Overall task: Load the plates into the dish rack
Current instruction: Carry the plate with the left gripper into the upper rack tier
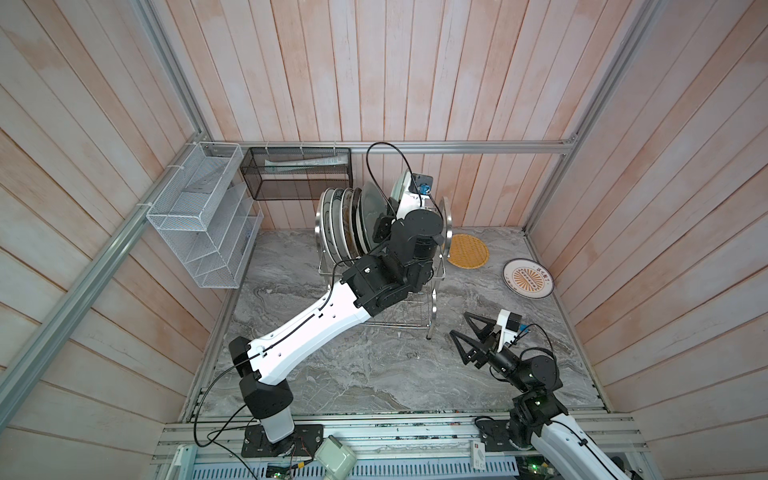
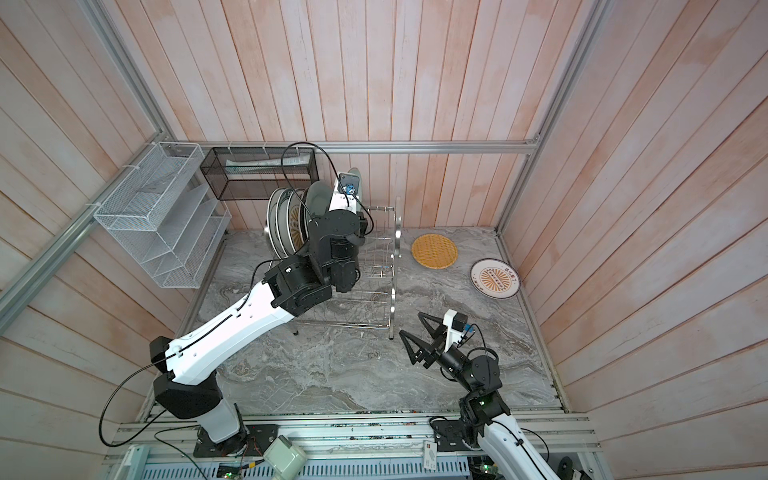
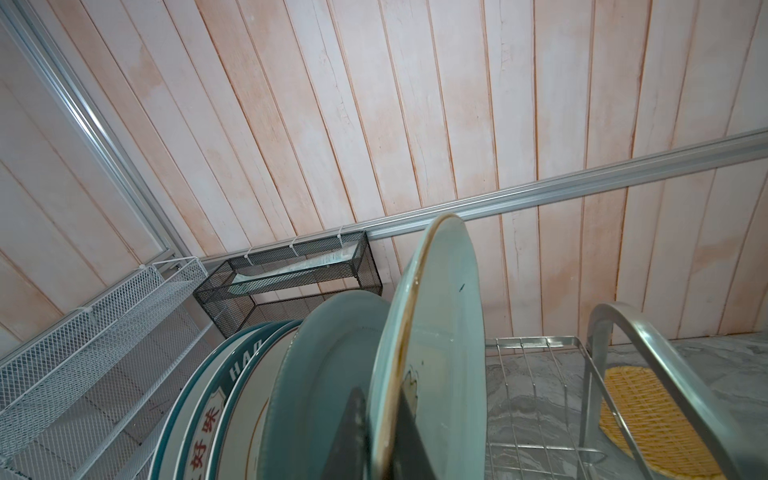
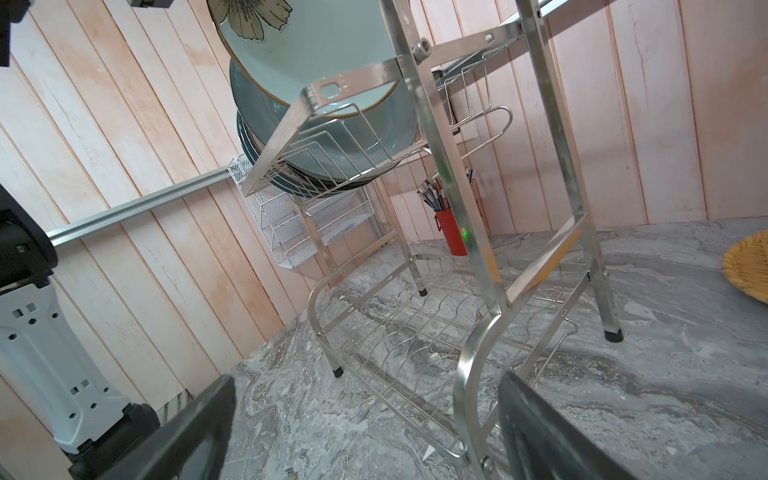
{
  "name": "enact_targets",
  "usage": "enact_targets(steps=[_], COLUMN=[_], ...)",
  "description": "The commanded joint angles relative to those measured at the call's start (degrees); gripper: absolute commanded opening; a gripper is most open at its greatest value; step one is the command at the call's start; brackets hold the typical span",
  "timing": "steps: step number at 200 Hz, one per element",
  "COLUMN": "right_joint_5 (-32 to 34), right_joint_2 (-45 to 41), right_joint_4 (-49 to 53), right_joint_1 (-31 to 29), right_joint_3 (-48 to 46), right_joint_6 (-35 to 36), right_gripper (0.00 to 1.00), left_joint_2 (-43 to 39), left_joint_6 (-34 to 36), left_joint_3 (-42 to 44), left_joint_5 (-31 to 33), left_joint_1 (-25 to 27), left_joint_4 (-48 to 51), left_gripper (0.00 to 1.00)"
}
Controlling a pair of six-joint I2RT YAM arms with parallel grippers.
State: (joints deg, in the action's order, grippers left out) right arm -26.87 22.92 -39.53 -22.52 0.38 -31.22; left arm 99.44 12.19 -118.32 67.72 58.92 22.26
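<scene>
My left gripper (image 3: 382, 440) is shut on the rim of a pale green plate (image 3: 436, 332) with a gold edge and a flower print. It holds the plate upright over the upper tier of the dish rack (image 1: 446, 216), right beside a grey-blue plate (image 3: 328, 365). Several plates (image 1: 340, 224) stand on edge in that tier. An orange lattice plate (image 1: 467, 251) and a sunburst plate (image 1: 528, 278) lie flat on the table to the right of the rack. My right gripper (image 1: 458, 323) is open and empty, low near the rack's front right leg.
A white mesh organiser (image 1: 203, 216) hangs on the left wall and a black mesh basket (image 1: 299, 172) on the back wall behind the rack. A red cup of pens (image 4: 451, 232) stands behind the rack. The rack's lower tier (image 4: 415, 332) holds nothing.
</scene>
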Motion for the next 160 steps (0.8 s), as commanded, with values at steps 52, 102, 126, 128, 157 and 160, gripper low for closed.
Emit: enact_targets(steps=[52, 102, 126, 128, 157, 160], right_joint_5=[1.2, 1.3, 1.4, 1.4, 1.6, 1.6], right_joint_2=[0.8, 0.8, 0.9, 0.9, 1.0, 1.1], right_joint_4=[-3.1, -3.1, -3.2, -3.2, -3.2, -3.2], right_joint_1=[-1.2, -1.5, -1.6, -1.6, -1.6, -1.6], right_joint_3=[-3.8, -3.7, -3.8, -3.8, -3.7, -3.7], right_joint_6=[1.7, 1.9, 1.9, 1.9, 1.9, 1.9], right_gripper=[0.98, 0.98, 0.98, 0.98, 0.98, 0.98], left_joint_2=[1.2, 2.5, 2.8, 2.8, 3.2, 3.2], left_joint_6=[-11.1, -14.6, -14.8, -14.8, -16.3, -16.2], left_joint_3=[-4.1, -5.2, -5.3, -5.3, -6.0, -6.1], left_joint_5=[-4.3, -5.2, -4.8, -4.9, -6.1, -6.2], left_joint_1=[-3.3, -5.4, -5.7, -5.7, -5.7, -5.7], left_joint_4=[8.2, 12.1, 12.6, 12.6, 15.0, 15.3], left_gripper=[0.00, 0.00, 0.00, 0.00, 0.00, 0.00])
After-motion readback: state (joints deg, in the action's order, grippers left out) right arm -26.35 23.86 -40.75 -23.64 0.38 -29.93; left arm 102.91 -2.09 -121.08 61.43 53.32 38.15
